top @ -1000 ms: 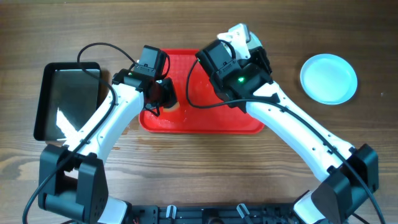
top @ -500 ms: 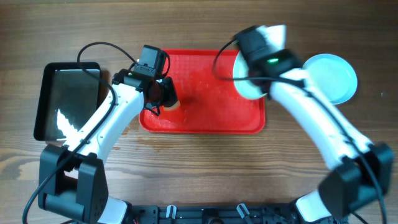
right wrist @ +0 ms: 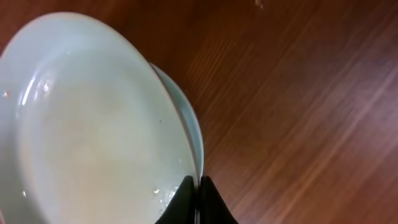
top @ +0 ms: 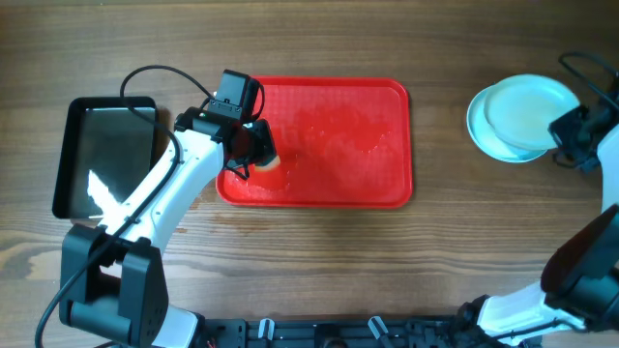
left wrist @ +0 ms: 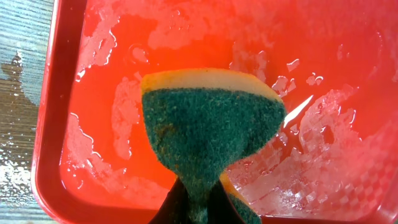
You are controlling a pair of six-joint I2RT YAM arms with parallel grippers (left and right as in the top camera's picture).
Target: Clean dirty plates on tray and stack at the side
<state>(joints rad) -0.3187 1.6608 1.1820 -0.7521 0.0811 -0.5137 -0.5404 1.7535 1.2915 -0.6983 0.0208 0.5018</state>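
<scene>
The left hand (top: 255,155) hangs over the left end of the red tray (top: 334,188), pinched tight on a sponge (left wrist: 211,134). In the left wrist view the sponge stands up from the fingertips (left wrist: 186,208). Its green scouring face is toward the camera and a strip of yellow foam runs along its top edge. The tray floor below it is wet, with patches of water (left wrist: 329,112) spread over the red plastic, and the wooden surface (left wrist: 22,118) past the tray's left rim is wet too.

The right hand (top: 564,132) is far off at the right edge of the surface, well apart from the tray. It is closed on the rim of the upper plate (top: 532,104). In the right wrist view its two dark fingertips (right wrist: 186,202) meet on that edge. This plate overlaps the lower plate (top: 488,130), which lies flat on the wood, and sits shifted toward the far right of it. Whether the two plates touch cannot be told.

A black tray (top: 106,155) lies on the surface left of the red one, just beside the left arm.
</scene>
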